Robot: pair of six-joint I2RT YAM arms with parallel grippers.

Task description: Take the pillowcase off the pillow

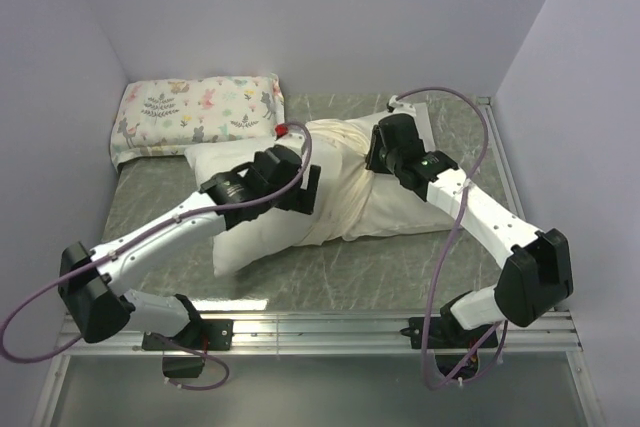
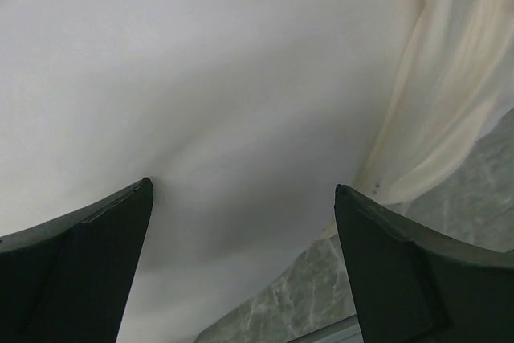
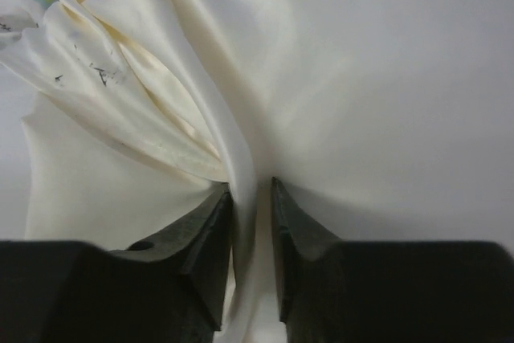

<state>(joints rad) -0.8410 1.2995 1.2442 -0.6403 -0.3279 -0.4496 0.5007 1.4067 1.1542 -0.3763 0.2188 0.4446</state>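
Note:
The white pillow (image 1: 245,242) lies across the middle of the table, its left half bare. The cream pillowcase (image 1: 350,187) is bunched over its right half. My left gripper (image 1: 300,187) is open and is over the bare pillow beside the pillowcase's edge. In the left wrist view its jaws stand wide apart (image 2: 243,190) over the white pillow (image 2: 201,78), with cream pillowcase folds (image 2: 458,78) at the right. My right gripper (image 1: 378,155) is at the pillowcase's bunched folds. In the right wrist view it is slightly open around a fold of the pillowcase (image 3: 241,142).
A smaller floral-and-animal printed pillow (image 1: 195,112) lies at the back left against the wall. The green marbled table top (image 1: 330,277) shows in front of the pillow. Walls close in on three sides, and a metal rail (image 1: 320,332) runs along the near edge.

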